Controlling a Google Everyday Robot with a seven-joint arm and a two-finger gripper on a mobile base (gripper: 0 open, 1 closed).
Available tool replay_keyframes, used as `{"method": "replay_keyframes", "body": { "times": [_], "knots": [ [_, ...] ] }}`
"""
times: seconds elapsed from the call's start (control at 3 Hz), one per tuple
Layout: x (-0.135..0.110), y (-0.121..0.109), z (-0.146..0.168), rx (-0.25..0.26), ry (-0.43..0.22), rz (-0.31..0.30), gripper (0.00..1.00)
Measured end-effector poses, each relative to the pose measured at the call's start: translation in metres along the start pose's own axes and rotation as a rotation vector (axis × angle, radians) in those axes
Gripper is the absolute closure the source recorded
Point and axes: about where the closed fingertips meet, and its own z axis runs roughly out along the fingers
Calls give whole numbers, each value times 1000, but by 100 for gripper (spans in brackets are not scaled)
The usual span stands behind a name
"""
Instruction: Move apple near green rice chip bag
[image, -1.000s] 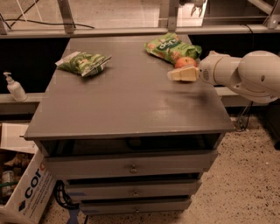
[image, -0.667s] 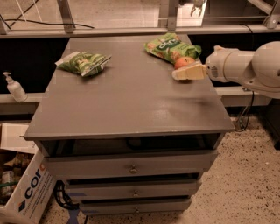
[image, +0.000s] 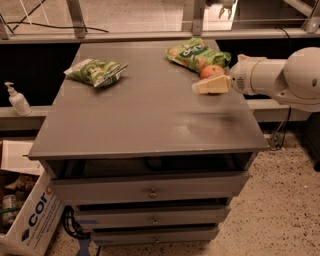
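The apple (image: 212, 71) is red-orange and sits on the grey table top (image: 145, 105) near its right edge. It touches the lower edge of the bright green rice chip bag (image: 195, 53), which lies at the table's far right. My gripper (image: 199, 87) reaches in from the right on a white arm (image: 280, 80). Its cream fingers (image: 212, 85) are just in front of the apple and apart from it, holding nothing.
A darker green-and-white bag (image: 96, 71) lies at the table's far left. Drawers (image: 150, 187) run below the table top. A pump bottle (image: 18, 100) stands on a ledge at left. A cardboard box (image: 30, 220) sits on the floor at lower left.
My gripper has barely moved. The apple and both bags have not moved.
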Motion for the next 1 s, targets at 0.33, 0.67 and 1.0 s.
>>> {"method": "replay_keyframes", "body": {
  "times": [0.33, 0.67, 1.0],
  "knots": [
    [7, 3, -11, -9, 13, -49, 0],
    [28, -6, -63, -34, 26, -130, 0],
    [29, -6, -65, -39, 29, -133, 0]
  ]
}}
